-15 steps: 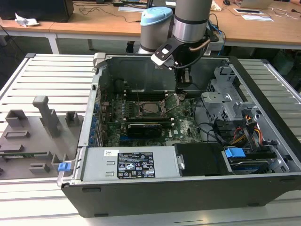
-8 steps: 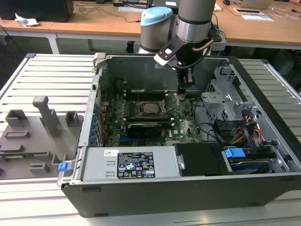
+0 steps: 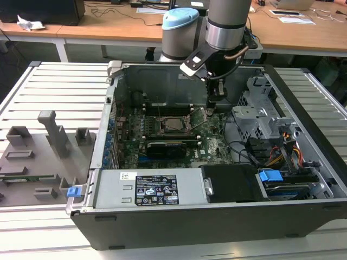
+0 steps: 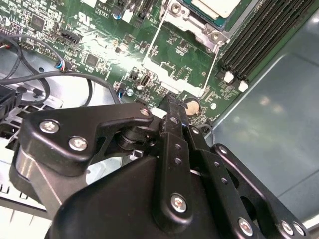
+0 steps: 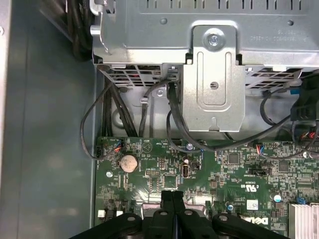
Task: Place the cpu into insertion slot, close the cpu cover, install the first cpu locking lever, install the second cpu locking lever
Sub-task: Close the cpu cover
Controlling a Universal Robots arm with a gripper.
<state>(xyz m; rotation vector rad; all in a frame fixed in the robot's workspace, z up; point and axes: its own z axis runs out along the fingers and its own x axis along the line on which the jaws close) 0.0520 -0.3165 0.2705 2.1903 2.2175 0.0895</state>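
The cpu (image 3: 173, 124) lies flat in the insertion slot (image 3: 161, 126) on the motherboard, its silver top showing in the second wrist view (image 4: 214, 6). The cpu cover (image 4: 169, 78) stands swung up off the slot, a thin silvery frame with a large window; in the exterior view it rises on the slot's right side (image 3: 198, 118). My gripper (image 3: 209, 108) hangs straight down over the board just beyond the cover's free edge. Its black fingers are shut together (image 4: 172, 102) (image 5: 172, 195), tips at that edge. I cannot tell whether they touch it.
A grey metal drive cage (image 5: 214, 74) with black cables (image 3: 244, 149) stands close to the gripper on the exterior view's right. A long black card (image 3: 168, 146) lies in front of the slot, memory slots (image 4: 249, 45) beside it. The case walls (image 3: 114, 97) surround the board.
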